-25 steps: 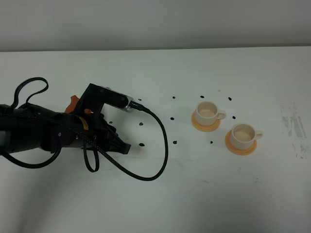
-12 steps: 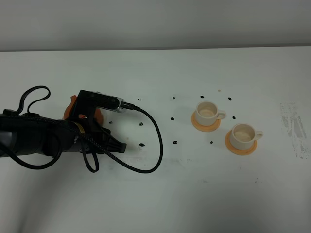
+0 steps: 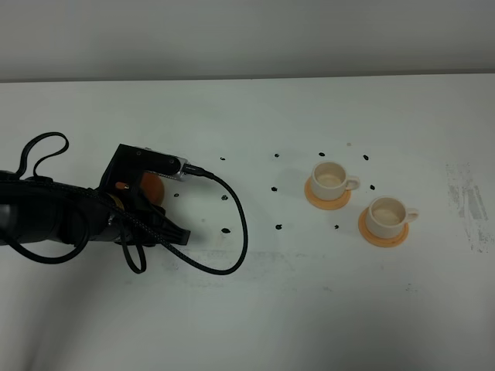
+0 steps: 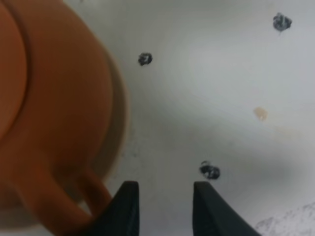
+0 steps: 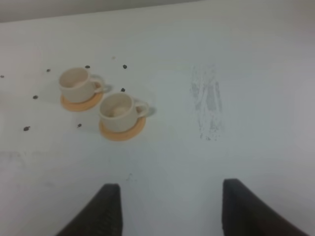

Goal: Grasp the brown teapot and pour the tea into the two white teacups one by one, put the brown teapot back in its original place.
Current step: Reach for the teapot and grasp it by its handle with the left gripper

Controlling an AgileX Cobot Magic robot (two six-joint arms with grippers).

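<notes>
The brown teapot [image 3: 151, 187] is mostly hidden under my left arm at the table's left; in the left wrist view the teapot [image 4: 54, 98] sits close up on a pale saucer [image 4: 122, 108]. My left gripper [image 4: 165, 209] [image 3: 186, 234] is open, with bare table between its fingers. One fingertip [image 4: 125, 209] lies right beside the pot's loop handle [image 4: 74, 196]. The two white teacups [image 3: 331, 176] [image 3: 385, 212] stand on orange coasters at the right, also seen as cups [image 5: 76, 82] [image 5: 117, 109]. The tea is hidden. My right gripper [image 5: 172, 211] is open over bare table.
A black cable [image 3: 240, 232] loops from the left wrist onto the table. Small black specks [image 3: 225, 229] dot the white tabletop between teapot and cups. A grey scuffed patch [image 3: 464, 201] marks the table's right side. The orange coasters [image 3: 323, 200] [image 3: 381, 238] sit under the cups.
My left arm has drawn back to the left and come lower, pulling the cable loop in with it. The cups have not moved.
</notes>
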